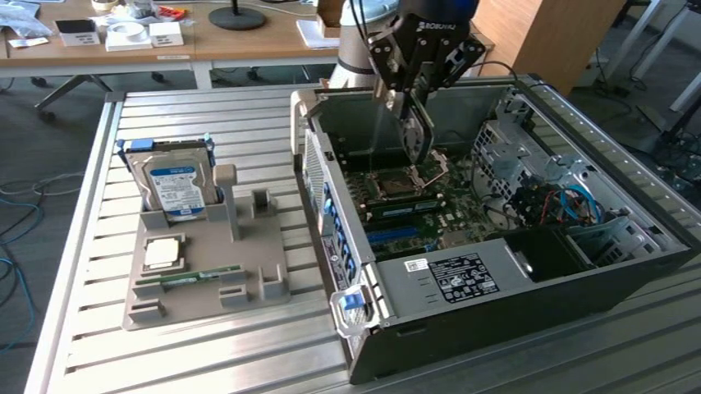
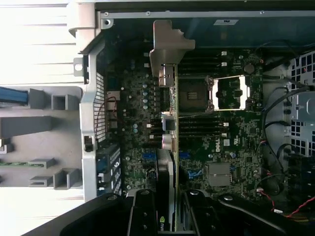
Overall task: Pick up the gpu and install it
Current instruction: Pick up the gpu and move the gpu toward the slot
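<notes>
My gripper (image 1: 410, 92) hangs over the open computer case (image 1: 613, 148), shut on the gpu (image 1: 418, 135). The card is dark and thin and hangs on edge below the fingers, well above the motherboard (image 1: 444, 209) near the CPU socket (image 1: 396, 182). In the wrist view the gpu (image 2: 170, 142) runs edge-on away from the gripper (image 2: 170, 216). Its silvery bracket (image 2: 167, 44) sits at the far end, toward the case's back wall. The black fingers (image 2: 143, 211) press on both sides of the card. The card does not touch the board.
A grey parts holder (image 1: 208, 283) lies at the exterior view's left on the slatted table (image 1: 88, 246). It carries a hard drive (image 1: 176, 185) with a blue-white label, a square chip (image 1: 162, 253) and a green memory stick (image 1: 203, 275). The power supply (image 1: 460, 275) fills the case's near end, with cables (image 1: 570, 205) beside it.
</notes>
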`<state>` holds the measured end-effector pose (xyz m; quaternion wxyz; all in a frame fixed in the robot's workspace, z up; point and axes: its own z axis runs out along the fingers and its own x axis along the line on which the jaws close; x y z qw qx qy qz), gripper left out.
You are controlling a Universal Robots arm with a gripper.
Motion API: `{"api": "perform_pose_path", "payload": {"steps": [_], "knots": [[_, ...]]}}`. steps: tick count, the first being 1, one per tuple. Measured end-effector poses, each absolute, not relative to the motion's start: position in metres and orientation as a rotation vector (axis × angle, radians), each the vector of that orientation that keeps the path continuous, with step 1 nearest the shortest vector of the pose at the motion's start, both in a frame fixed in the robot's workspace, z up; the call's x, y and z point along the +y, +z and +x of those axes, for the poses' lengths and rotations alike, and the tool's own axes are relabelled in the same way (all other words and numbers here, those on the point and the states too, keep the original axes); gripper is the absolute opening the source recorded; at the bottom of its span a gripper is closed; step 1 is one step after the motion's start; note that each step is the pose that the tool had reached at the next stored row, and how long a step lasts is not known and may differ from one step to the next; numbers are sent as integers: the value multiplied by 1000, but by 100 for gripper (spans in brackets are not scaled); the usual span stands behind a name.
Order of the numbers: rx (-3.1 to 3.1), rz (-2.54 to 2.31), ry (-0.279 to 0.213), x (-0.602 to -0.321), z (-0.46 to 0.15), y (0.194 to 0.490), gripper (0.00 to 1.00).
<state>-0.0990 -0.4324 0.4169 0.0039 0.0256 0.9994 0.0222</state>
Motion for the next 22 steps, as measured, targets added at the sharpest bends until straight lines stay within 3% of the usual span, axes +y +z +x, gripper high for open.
{"api": "perform_pose_path", "payload": {"steps": [22], "knots": [[3132,80,70,-431,-39,417,27]]}}
